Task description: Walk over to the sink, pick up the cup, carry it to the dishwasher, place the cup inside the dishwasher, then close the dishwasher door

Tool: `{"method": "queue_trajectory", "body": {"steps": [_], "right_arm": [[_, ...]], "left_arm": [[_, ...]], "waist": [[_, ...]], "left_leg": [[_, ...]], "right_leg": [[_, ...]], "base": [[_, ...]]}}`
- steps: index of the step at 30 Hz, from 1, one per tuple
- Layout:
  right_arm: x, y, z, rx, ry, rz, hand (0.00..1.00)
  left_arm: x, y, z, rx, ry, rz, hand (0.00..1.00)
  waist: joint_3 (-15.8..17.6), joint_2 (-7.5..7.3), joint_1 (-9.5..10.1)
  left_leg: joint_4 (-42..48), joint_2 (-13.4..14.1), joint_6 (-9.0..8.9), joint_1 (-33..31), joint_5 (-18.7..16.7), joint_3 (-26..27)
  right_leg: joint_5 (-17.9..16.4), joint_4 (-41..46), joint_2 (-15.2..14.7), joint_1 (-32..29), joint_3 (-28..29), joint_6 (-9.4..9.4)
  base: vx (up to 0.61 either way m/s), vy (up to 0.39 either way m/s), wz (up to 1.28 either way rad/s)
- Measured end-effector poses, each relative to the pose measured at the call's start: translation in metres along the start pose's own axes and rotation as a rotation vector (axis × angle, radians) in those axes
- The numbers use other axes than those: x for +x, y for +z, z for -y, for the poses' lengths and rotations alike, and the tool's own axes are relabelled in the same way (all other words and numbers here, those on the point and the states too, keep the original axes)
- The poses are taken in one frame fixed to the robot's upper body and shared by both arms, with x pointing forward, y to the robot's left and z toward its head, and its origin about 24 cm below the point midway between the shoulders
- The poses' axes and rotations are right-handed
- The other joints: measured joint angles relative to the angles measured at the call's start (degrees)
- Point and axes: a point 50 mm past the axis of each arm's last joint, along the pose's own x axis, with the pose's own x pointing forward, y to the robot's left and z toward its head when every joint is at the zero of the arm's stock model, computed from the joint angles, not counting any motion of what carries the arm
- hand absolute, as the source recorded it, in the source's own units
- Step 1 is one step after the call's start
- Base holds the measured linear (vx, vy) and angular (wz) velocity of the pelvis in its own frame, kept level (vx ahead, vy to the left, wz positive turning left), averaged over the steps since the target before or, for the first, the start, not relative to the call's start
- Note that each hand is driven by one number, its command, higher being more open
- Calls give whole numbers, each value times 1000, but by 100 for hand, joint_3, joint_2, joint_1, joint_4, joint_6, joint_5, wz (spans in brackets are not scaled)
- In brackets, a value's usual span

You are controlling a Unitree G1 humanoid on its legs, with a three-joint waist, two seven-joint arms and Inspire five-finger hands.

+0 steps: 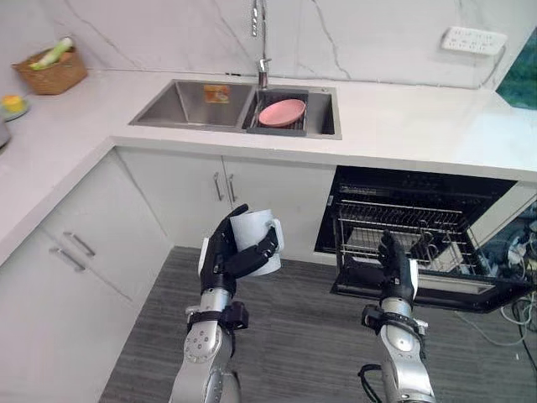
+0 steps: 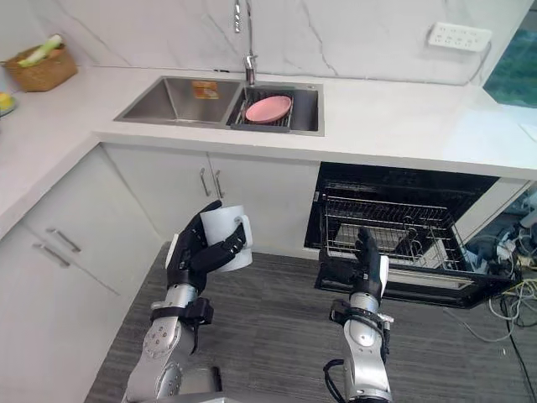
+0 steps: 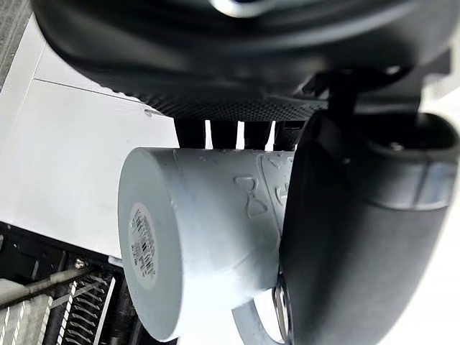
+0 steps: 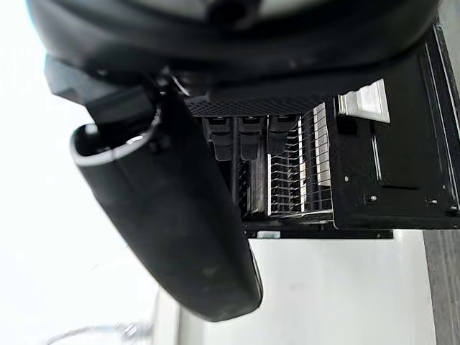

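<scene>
Since bound for the open dishwasher [image 1: 501,294] at right, eye views: holds cup [image 1: 248,228] near-left in left hand [image 1: 223,257]. Left wrist view: fingers [image 3: 223,133] curled round its wall. Right wrist view: right hand [image 4: 172,237] straight-fingered, free for the door [image 4: 388,165].

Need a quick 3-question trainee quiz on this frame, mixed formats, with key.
1. Fill in: the dish lying in the sink is a pink ____.
2. True or false: the dishwasher door is open.
3. Multiple choice: the cup is
A) in the sink
B) gripped in the left hand
C) in the dishwasher

Key: 1 plate; 2 true; 3 B.
</scene>
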Motion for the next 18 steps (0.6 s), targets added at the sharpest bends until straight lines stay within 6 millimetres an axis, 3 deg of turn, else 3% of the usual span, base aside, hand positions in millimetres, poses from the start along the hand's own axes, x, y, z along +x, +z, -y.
{"method": "queue_trajectory", "body": {"steps": [1, 2, 3, 4, 5, 8, 10, 11, 14, 15, 16, 17, 18], "right_arm": [[1, -1, 2, -8, -4, -2, 90], [1, -3, 3, -13, -9, -10, 90], [-2, -7, -1, 3, -8, -38, 90], [-5, -6, -3, 19, -6, -35, 90], [-6, -4, -5, 30, -1, -28, 90], [-11, 14, -18, 75, 43, 40, 90], [-13, 29, -32, 94, 113, 101, 90], [-14, 36, -40, 102, 150, 128, 90], [-18, 47, -47, 112, 196, 181, 90], [-18, 49, -49, 117, 201, 196, 90], [-18, 51, -50, 117, 206, 208, 90], [-15, 51, -47, 96, 209, 221, 90], [-14, 50, -45, 84, 209, 217, 90]], "left_arm": [[0, 0, 1, 0, -1, 0, 30], [0, 0, 1, 4, -6, -1, 30], [3, 0, -2, 43, -14, 2, 30], [4, 2, -2, 61, -25, 9, 30], [4, 2, -2, 65, -26, 10, 30], [3, 2, -5, 108, -45, 3, 30], [3, 4, -7, 123, -36, 11, 30], [3, 4, -7, 123, -29, 15, 30], [3, 5, -7, 120, -26, 22, 30], [3, 5, -7, 122, -18, 24, 30], [3, 5, -9, 124, -11, 27, 30], [5, 0, -9, 115, 1, 14, 30], [5, -3, -7, 109, 4, -1, 30]], "waist": [[-9, 43, -4], [-11, 59, 6], [22, -155, -24], [47, -196, -52], [49, -201, -42], [78, -224, -6], [114, -199, 25], [127, -181, -2], [116, -201, -7], [71, -259, -51], [29, -325, -129], [0, -269, -203], [2, -147, -211]], "left_leg": [[-400, -75, -28, 14, 320, -151], [-423, -140, -27, 73, 1142, -204], [-70, -350, 332, 42, 1016, -37], [358, -363, 444, -138, 679, 109], [584, -355, 495, -200, 509, 214], [1026, -308, 774, 109, -78, 837], [885, -127, 843, 606, -377, 1341], [814, -16, 822, 870, -524, 1567], [758, 209, 745, 1241, -817, 2095], [698, 195, 689, 1309, -849, 2240], [638, 132, 609, 1353, -861, 2332], [705, 160, 450, 1385, -949, 2401], [721, 231, 436, 1392, -937, 2392]], "right_leg": [[-83, -4, -38, 44, 67, 154], [-212, -12, -142, 134, 190, 372], [-244, 25, -425, 207, 281, 554], [-123, 168, -553, 83, 397, 749], [-84, 290, -602, 10, 480, 813], [142, 1695, -868, -634, 827, 1155], [90, 2998, -1027, -1384, 651, 1135], [-1, 3291, -1067, -1715, 237, 1066], [-232, 3289, -979, -2308, -737, 1005], [-263, 3041, -991, -2421, -1163, 859], [-156, 2603, -986, -2455, -1592, 554], [-132, 2108, -866, -2381, -1847, 221], [-95, 1960, -746, -2310, -1842, 225]], "base": [[442, 387, -61], [443, 372, -50], [506, 437, -53], [405, 337, -42], [390, 367, -62], [321, 330, -99], [178, 226, -133], [108, 149, -126], [73, 41, -107], [87, -37, -59], [172, -71, -60], [184, -62, -42], [206, -43, -40]]}}
